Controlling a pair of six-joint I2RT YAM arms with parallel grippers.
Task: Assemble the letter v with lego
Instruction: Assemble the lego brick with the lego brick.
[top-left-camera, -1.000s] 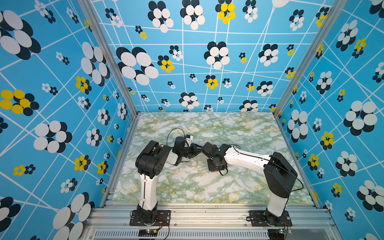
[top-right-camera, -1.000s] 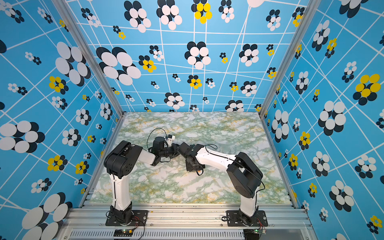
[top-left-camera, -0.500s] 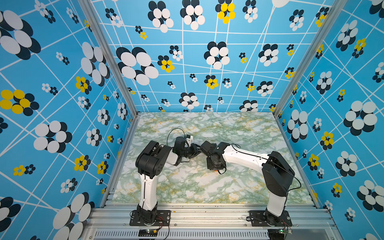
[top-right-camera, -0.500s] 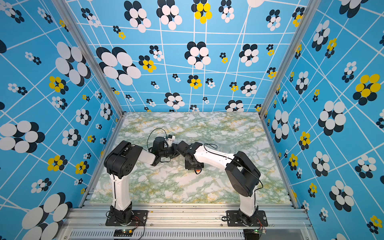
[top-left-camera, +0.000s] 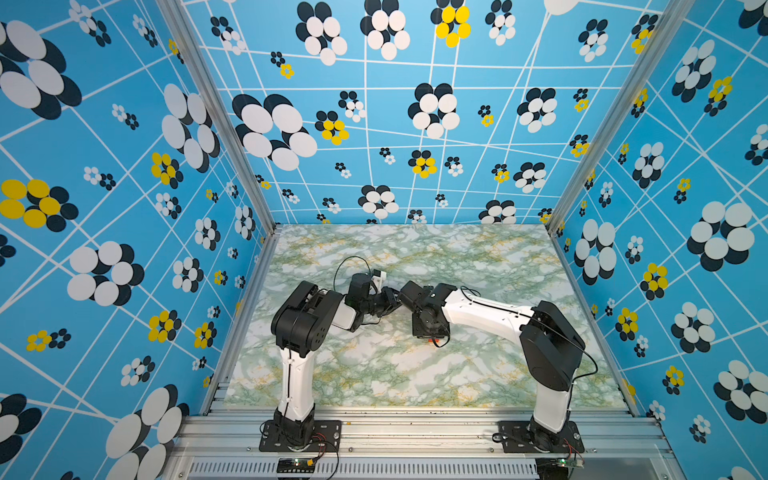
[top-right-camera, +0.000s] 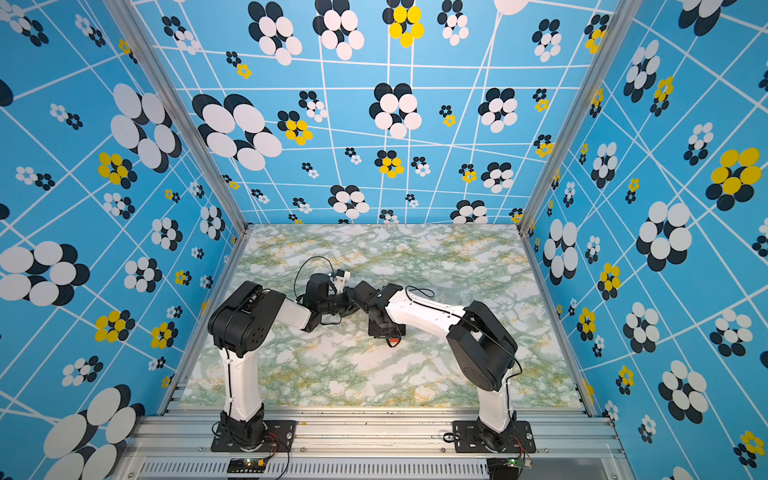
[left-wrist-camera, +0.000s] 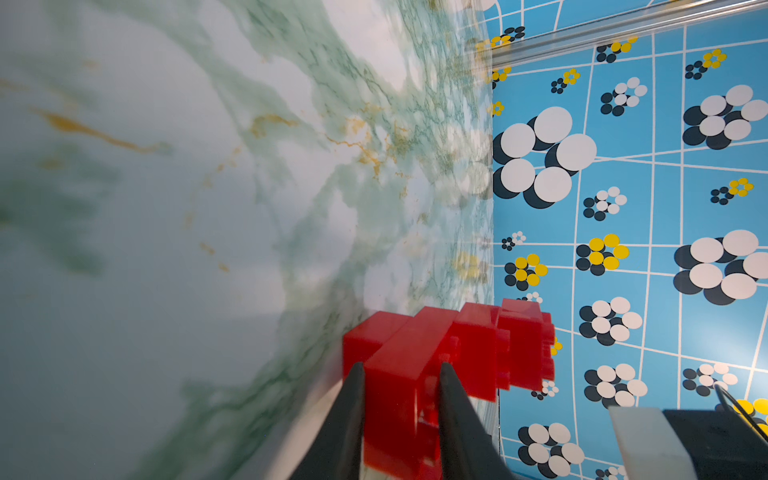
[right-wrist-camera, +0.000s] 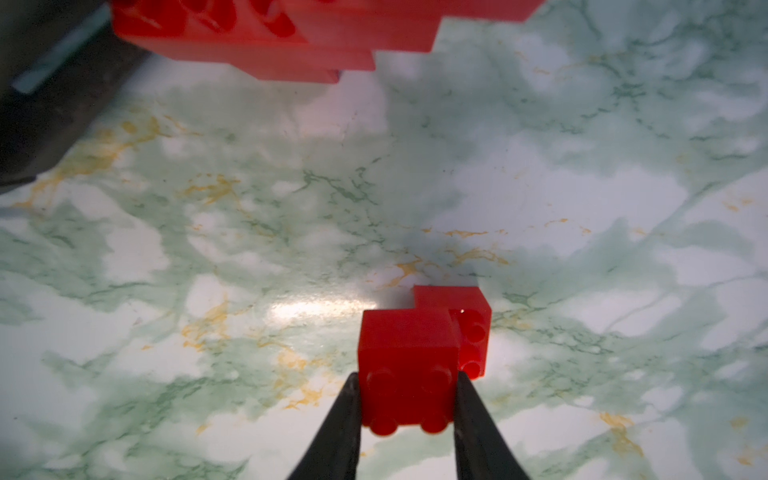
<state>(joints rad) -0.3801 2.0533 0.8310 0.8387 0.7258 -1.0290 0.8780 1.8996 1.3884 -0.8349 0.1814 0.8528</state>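
**Joining step, mid-desk.** Your left tool (left-wrist-camera: 401, 368) is clamped on the stack (left-wrist-camera: 457, 345), a stepped run of red bricks held clear of the desk (left-wrist-camera: 208, 208). Your right tool (right-wrist-camera: 407, 376) is clamped on the pair (right-wrist-camera: 409, 345), two small bricks joined at an offset. The pair hangs low over the desk, apart from the stack and to its near right. In a top view the pair (top-left-camera: 432, 341) is only a red speck under the right wrist.

Turn the pair so its hollow undersides face the stack's studs (visible in the right wrist view). Line up the offset to extend the staircase, then press squarely while bracing the stack. A skewed push would likely pop a joint.
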